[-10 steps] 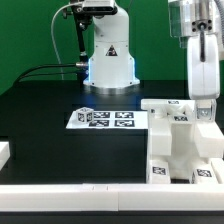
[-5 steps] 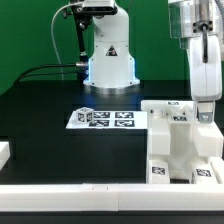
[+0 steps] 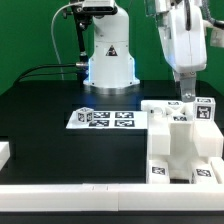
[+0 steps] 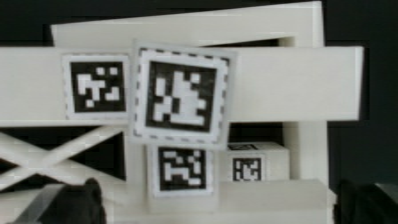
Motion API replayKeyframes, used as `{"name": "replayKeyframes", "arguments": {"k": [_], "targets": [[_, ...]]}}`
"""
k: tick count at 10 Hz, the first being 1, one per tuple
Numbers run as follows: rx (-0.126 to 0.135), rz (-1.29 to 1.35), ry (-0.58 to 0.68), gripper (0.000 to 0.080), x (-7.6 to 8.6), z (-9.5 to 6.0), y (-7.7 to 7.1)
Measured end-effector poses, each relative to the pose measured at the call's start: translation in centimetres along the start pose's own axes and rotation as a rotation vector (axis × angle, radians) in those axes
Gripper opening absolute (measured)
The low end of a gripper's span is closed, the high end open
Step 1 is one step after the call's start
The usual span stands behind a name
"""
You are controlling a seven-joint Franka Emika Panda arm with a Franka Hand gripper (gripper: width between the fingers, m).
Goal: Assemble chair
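The black table fills most of the exterior view, giving me a flat, dark surface where the white parts stand out. My arm comes down from the upper right of that view, so my wrist sits over the work and not off to one side. The chair, only partly built, stands in the lower right of the frame, close to the table's front edge. Its flat panels are stacked and joined into a blocky white form, upright so that further pieces can go on from above. The marker board lies flat near the middle of the frame, just to the exterior view's left of the chair and apart from it. I judge it is there for the cameras and not for me to handle. At the chair's far right corner a tagged post stands upright with its tag facing the camera, and it seems to be seated in place. My pincer hangs just above the chair's top, beside that post and touching nothing. In the wrist view my dark fingertips sit well apart with nothing between them, so I am released and empty, facing the tags squarely as I back away from the post I let go of.
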State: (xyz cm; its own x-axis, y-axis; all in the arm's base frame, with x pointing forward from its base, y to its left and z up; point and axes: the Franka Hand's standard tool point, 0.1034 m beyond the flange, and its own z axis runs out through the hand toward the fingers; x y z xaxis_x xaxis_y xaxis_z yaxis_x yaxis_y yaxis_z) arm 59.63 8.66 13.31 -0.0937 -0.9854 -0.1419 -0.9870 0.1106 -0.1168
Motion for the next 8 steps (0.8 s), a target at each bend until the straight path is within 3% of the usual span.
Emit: {"name": "replayKeyframes", "arguments": {"k": [4,7,8], "targets": [[-0.004,-0.059,0.002,0.0649,0.1,0.2,0.1],[0.013,-0.357,-0.007,0.0649,4.2,-1.5,1.5],[0.018,-0.419,-0.002,0.0649,4.8,-1.7,2.0]]}}
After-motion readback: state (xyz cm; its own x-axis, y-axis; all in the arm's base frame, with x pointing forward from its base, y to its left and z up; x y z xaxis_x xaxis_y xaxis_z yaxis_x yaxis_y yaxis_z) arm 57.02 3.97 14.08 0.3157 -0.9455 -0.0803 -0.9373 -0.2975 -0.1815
